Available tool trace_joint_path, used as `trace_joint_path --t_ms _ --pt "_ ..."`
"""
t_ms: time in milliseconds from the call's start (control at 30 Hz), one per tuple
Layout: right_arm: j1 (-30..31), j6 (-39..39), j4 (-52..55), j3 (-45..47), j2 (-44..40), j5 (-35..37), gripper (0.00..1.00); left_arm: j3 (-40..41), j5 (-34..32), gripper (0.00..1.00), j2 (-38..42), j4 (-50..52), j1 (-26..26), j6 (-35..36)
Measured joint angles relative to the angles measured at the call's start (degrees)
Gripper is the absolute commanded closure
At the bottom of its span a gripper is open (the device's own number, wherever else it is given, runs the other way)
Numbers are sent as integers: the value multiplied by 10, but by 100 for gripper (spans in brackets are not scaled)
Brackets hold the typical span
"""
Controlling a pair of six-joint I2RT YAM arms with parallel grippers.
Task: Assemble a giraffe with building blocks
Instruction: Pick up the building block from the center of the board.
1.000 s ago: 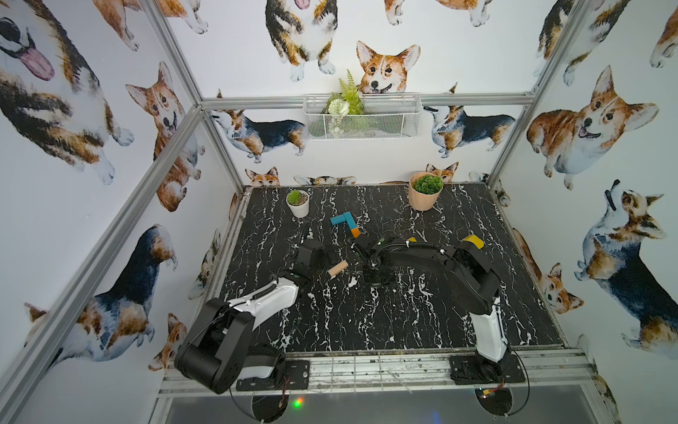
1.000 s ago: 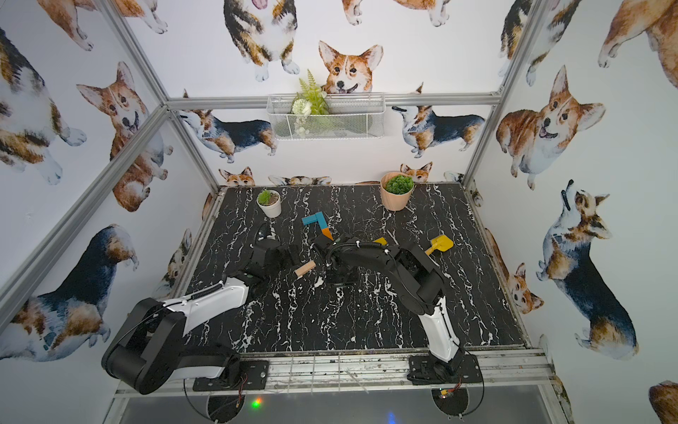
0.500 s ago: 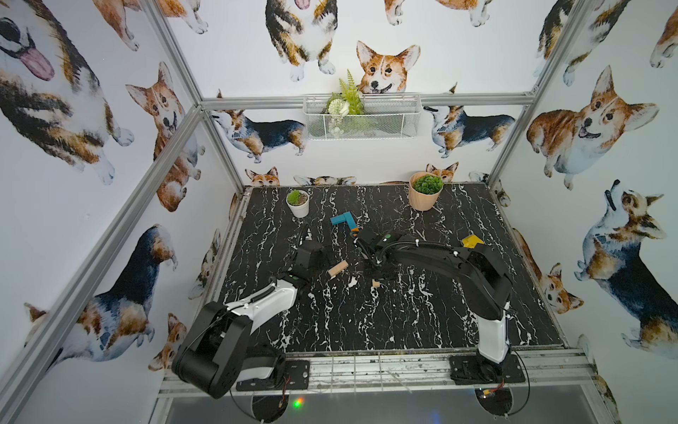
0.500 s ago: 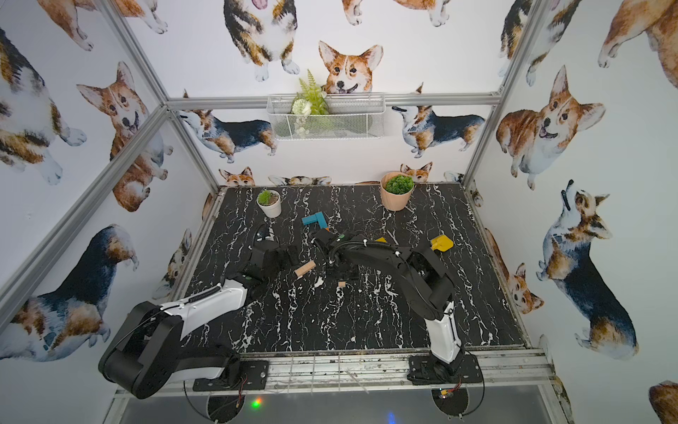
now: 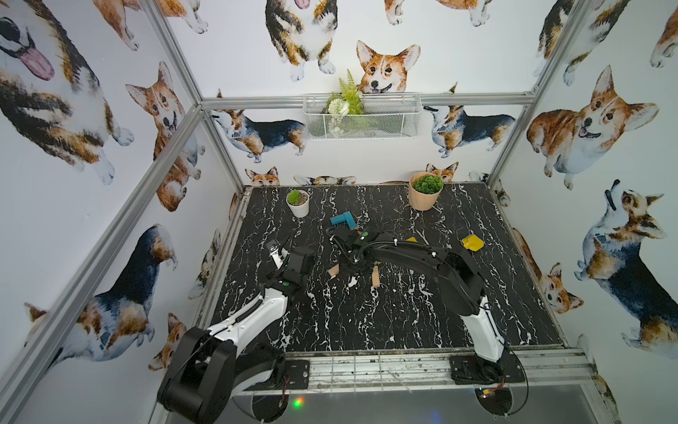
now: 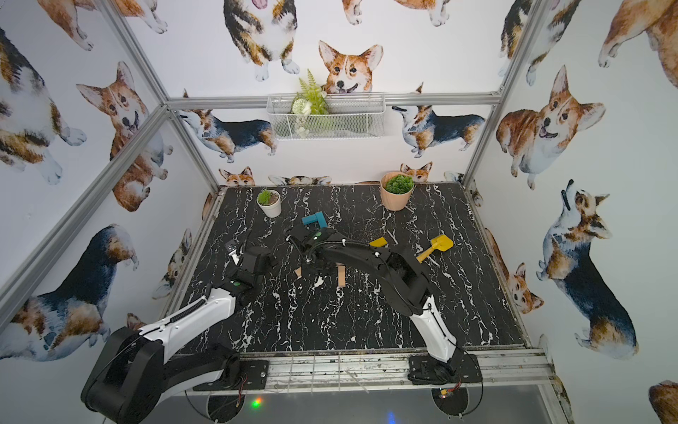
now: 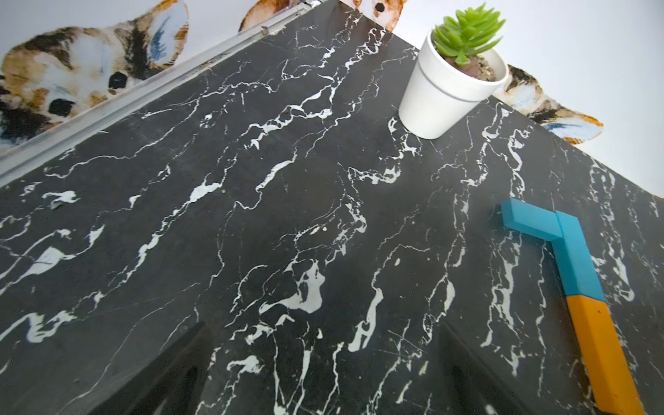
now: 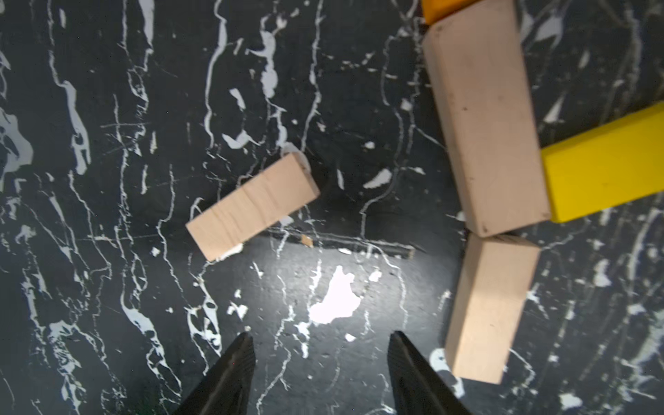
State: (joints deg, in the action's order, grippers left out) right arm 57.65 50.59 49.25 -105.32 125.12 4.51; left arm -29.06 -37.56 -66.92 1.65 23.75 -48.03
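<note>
The giraffe lies flat mid-table. It shows joined teal blocks (image 5: 343, 219) (image 7: 553, 237), an orange block (image 7: 603, 352), a tan neck block (image 8: 485, 118), a yellow body block (image 8: 607, 169) and a tan leg block (image 8: 492, 309) (image 5: 375, 276). One tan block (image 8: 253, 206) (image 5: 334, 271) lies loose and slanted to its left. My right gripper (image 8: 319, 341) hangs open over bare table between the loose block and the leg block, holding nothing. My left gripper (image 7: 323, 359) stands wide open and empty, left of the teal blocks. The right arm hides much of the giraffe in both top views.
A small white pot (image 5: 298, 203) with a succulent stands at the back left. A tan pot (image 5: 423, 192) with a green plant is at the back right. A yellow shovel-shaped piece (image 6: 436, 246) lies to the right. Metal rails edge the black marble table (image 5: 367, 323).
My right gripper has gone from shut to open, and a tan block now lies below the tan neck block. The right arm has shifted slightly left. The left arm has also moved.
</note>
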Motion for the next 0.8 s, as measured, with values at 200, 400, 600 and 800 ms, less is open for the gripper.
trace_joint_path --t_ms 200,400,600,800 --pt "-3 35 27 -75 59 28 38 4 -16 0 -1 0 0 -6" --pt "-2 48 35 -129 113 18 34 -6 -17 0 -16 5 0 -3" --pt "-3 50 32 -152 134 -3 33 -5 -20 0 -16 3 0 -1" --pt "-2 43 21 -214 178 -35 34 -5 -19 0 -24 -2 0 2"
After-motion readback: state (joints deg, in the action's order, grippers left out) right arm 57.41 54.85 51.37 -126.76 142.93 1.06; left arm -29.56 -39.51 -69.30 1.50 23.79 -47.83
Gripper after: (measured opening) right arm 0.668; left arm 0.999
